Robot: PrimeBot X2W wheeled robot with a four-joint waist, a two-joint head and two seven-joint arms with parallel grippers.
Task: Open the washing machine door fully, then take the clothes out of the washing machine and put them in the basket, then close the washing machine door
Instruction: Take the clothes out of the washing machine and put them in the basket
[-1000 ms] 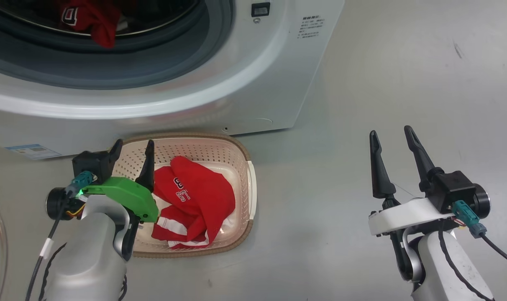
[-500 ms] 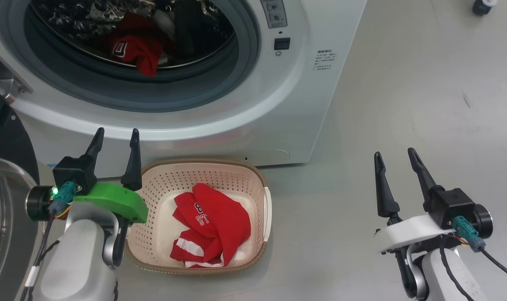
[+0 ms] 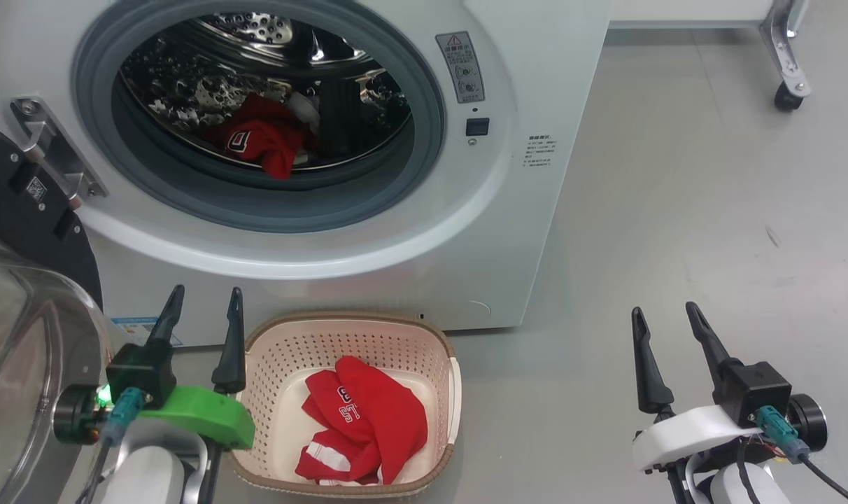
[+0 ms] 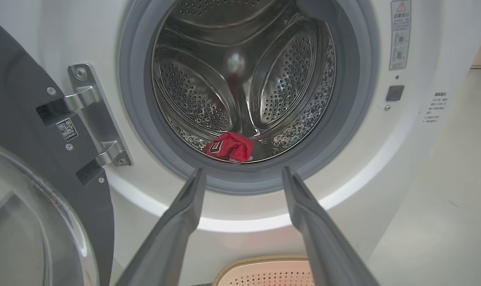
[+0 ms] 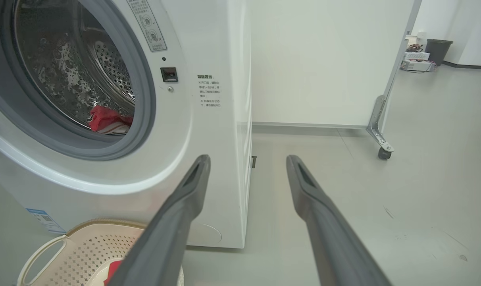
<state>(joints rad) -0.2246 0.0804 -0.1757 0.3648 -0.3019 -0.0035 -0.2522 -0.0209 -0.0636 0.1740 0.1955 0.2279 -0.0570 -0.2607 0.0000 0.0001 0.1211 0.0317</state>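
Note:
The white washing machine stands open, its black-rimmed glass door swung out to the left on its hinge. A red garment lies at the front of the steel drum; the left wrist view shows it just beyond my fingers. Another red garment with white lettering sits in the cream basket on the floor before the machine. My left gripper is open and empty, left of the basket. My right gripper is open and empty over bare floor to the right.
Grey floor stretches right of the machine. A white panel on a caster wheel stands at the far right. In the right wrist view a dark bin and some gear sit far back by the wall.
The head camera has tilted up, bringing the drum and open door into view. Both grippers stay open; the left one has drawn back from above the basket to its left side.

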